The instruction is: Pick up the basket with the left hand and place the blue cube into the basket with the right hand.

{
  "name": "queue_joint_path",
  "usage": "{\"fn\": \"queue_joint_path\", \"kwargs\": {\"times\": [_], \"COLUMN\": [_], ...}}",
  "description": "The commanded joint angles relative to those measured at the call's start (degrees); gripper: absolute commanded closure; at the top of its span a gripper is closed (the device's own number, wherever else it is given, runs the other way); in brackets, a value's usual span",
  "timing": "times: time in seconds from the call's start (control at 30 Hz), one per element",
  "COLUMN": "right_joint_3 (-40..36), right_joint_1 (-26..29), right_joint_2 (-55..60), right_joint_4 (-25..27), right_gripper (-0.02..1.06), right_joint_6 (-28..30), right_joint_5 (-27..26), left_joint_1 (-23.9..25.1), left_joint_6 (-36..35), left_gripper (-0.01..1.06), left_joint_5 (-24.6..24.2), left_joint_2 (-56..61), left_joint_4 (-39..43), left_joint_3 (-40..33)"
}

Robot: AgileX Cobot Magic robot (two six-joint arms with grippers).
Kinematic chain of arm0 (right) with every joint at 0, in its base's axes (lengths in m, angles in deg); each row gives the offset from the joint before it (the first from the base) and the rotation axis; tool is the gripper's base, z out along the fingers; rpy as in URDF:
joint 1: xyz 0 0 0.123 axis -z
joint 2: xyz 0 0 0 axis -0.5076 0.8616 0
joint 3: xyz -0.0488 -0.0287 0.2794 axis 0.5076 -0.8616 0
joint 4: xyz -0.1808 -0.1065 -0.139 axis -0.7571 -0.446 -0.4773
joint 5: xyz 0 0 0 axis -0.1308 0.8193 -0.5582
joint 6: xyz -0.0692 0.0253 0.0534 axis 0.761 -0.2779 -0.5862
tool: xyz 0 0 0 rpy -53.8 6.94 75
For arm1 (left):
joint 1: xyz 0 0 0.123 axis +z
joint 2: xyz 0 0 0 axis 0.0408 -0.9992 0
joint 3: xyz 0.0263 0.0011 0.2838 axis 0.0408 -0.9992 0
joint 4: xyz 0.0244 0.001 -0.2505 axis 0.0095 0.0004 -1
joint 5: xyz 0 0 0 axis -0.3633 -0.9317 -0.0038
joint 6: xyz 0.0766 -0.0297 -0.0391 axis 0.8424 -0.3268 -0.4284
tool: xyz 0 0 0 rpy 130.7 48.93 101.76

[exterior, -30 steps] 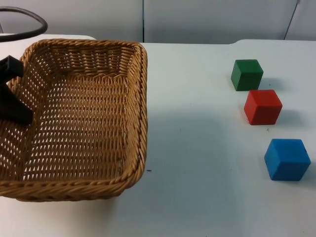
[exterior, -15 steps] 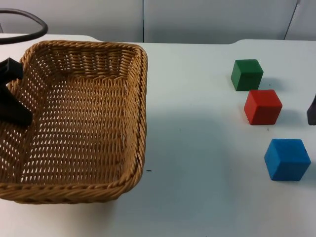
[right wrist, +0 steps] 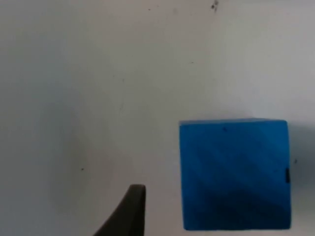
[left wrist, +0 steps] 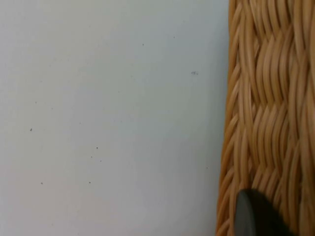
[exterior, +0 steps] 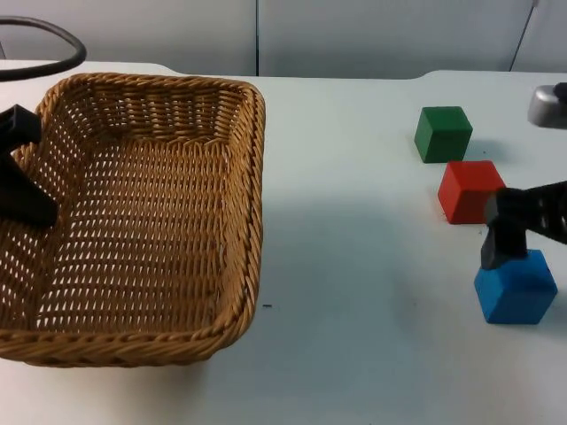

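The woven wicker basket (exterior: 151, 212) takes up the left of the top view. My left gripper (exterior: 12, 177) is shut on its left rim, one black finger inside the wall. The left wrist view has the basket's wall (left wrist: 268, 98) with a fingertip (left wrist: 253, 214) pressed on it. The blue cube (exterior: 516, 286) sits on the table at the right front. My right gripper (exterior: 523, 232) hangs open just above its far edge. In the right wrist view the blue cube (right wrist: 234, 174) lies beside one fingertip (right wrist: 130, 209), apart from it.
A red cube (exterior: 468, 189) stands just behind the blue one, partly covered by the right gripper, and a green cube (exterior: 443, 134) lies farther back. Bare white table (exterior: 354, 266) lies between the basket and the cubes.
My right gripper has come in from the right edge and now hangs over the blue cube. The basket and the left gripper have hardly shifted.
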State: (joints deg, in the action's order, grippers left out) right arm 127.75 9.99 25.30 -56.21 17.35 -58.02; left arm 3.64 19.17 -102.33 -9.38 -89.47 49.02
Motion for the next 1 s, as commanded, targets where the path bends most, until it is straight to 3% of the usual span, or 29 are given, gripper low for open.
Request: {"fn": "queue_joint_path", "kwargs": {"times": [0.0,0.23,0.67,0.73,0.8,0.83,0.97], "right_joint_3": [0.3,0.3,0.3,0.3,0.3,0.3,0.3], "right_joint_1": [-0.2,-0.2,-0.2,-0.2,-0.2,-0.2,-0.2], "right_joint_2": [1.4,6.7,10.5,10.8,10.8,10.8,10.8], "right_joint_4": [0.3,0.3,0.3,0.3,0.3,0.3,0.0], "right_gripper": [0.04,0.04,0.13,0.22,0.41,0.41,0.76], "right_joint_6": [-0.5,-2.8,-2.8,-2.8,-2.8,-2.8,-2.8], "right_joint_5": [-2.6,-8.4,-12.8,-13.1,-13.1,-13.1,-13.0], "left_joint_1": [0.0,0.0,0.0,0.0,0.0,0.0,0.0], "left_joint_6": [0.1,0.4,1.2,1.2,1.2,1.2,1.2], "left_gripper": [1.05,1.05,1.05,1.05,1.05,1.05,1.05], "left_joint_5": [-0.9,-0.7,-0.7,-0.7,-0.8,-0.8,-0.8], "left_joint_2": [0.6,0.6,0.6,0.6,0.6,0.6,0.6], "left_joint_4": [-1.0,-0.8,-0.4,-0.3,-0.2,-0.2,0.1], "left_joint_3": [0.0,0.0,0.0,0.0,0.0,0.0,0.0]}}
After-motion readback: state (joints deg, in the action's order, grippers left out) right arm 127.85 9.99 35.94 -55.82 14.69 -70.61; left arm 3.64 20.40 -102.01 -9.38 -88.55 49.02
